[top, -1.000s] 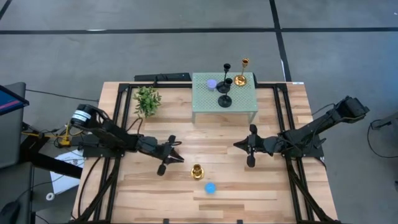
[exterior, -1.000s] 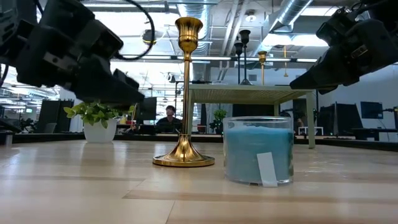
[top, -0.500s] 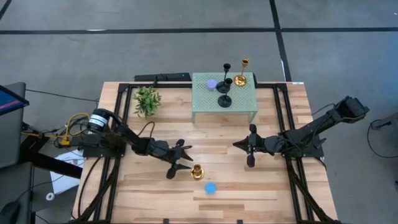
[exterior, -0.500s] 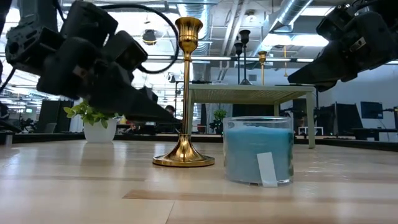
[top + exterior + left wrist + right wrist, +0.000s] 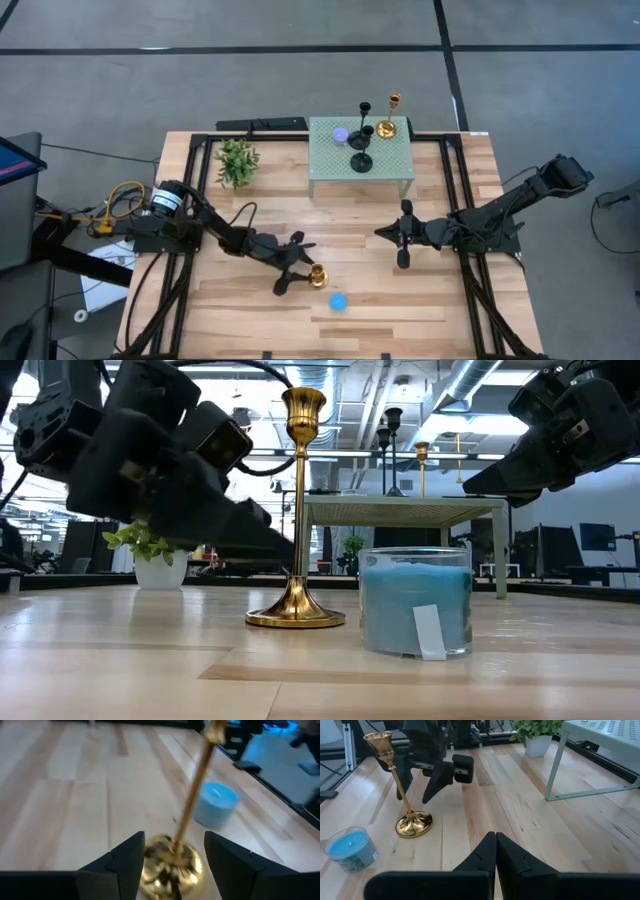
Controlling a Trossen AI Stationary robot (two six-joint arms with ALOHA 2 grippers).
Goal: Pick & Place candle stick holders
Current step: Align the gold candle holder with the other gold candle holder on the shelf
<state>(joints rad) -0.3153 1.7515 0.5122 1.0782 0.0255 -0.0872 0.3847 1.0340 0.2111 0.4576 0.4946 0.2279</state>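
Observation:
A gold candle stick holder (image 5: 318, 276) stands upright on its round base on the wooden table, near the front middle. My left gripper (image 5: 304, 268) is open and reaches it from the table's left. Its fingers stand on either side of the holder's base (image 5: 172, 865) and slim stem (image 5: 190, 810), and I see no touch. My right gripper (image 5: 383, 232) hangs shut over the table's middle right, holding nothing. Two black holders (image 5: 361, 160) and one gold holder (image 5: 390, 125) stand on the small green table (image 5: 330, 165).
A blue candle jar (image 5: 338, 301) stands just near-right of the gold holder. A potted plant (image 5: 237, 160) is at the far left and a purple round piece (image 5: 341, 135) lies on the green table. Bare wood lies between the two arms.
My left gripper has moved toward the table's right and near edge, up to the gold holder, and has opened. Its fingers now stand on either side of the holder, which has not moved.

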